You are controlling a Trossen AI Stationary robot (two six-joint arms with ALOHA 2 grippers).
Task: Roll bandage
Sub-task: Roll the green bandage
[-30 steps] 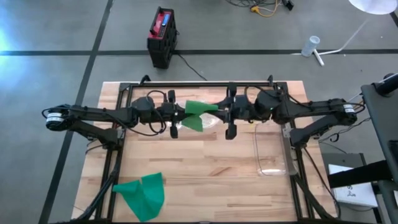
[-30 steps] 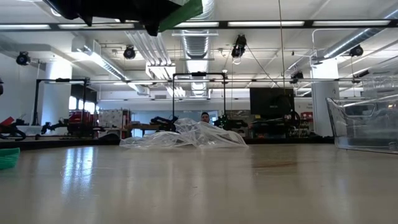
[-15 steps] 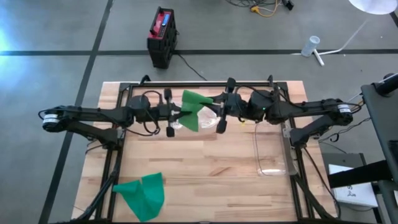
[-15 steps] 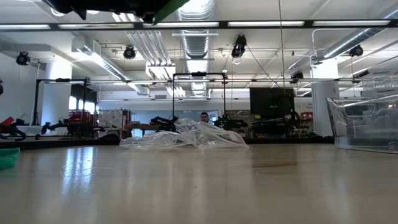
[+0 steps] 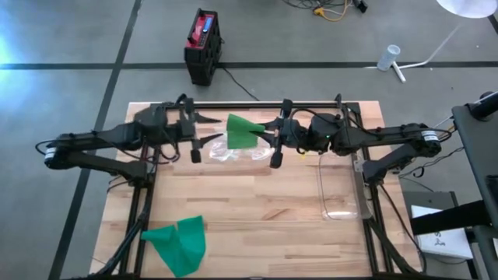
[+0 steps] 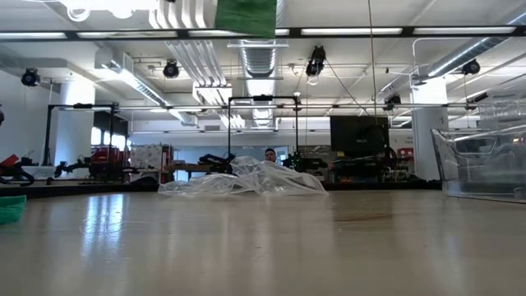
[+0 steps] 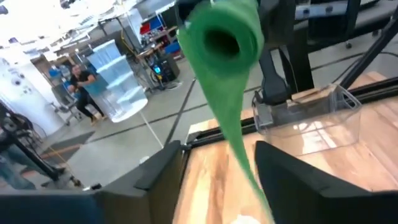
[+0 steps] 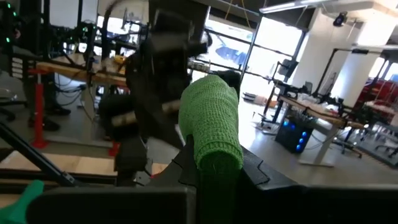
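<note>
Lying on the wooden counter (image 5: 257,194) are a crumpled clear bag (image 5: 233,152), a clear bin (image 5: 340,190) and a loose green cloth (image 5: 177,243); grey floor is surrounding it. Hovering above the far side, the right tool (image 5: 268,135) is clenching the green bandage roll (image 5: 241,131), while the left tool (image 5: 201,129) is standing released just beside it.

Grey floor (image 5: 70,39) with dark tape lines; black-and-red case (image 5: 203,45) beyond the counter's far edge; white lamp base (image 5: 393,61) far right. Ceiling (image 6: 394,49) with strip lights, ducts, hung spotlights. Workbenches and monitor (image 6: 357,136) behind; a person (image 7: 81,84) sitting off.
</note>
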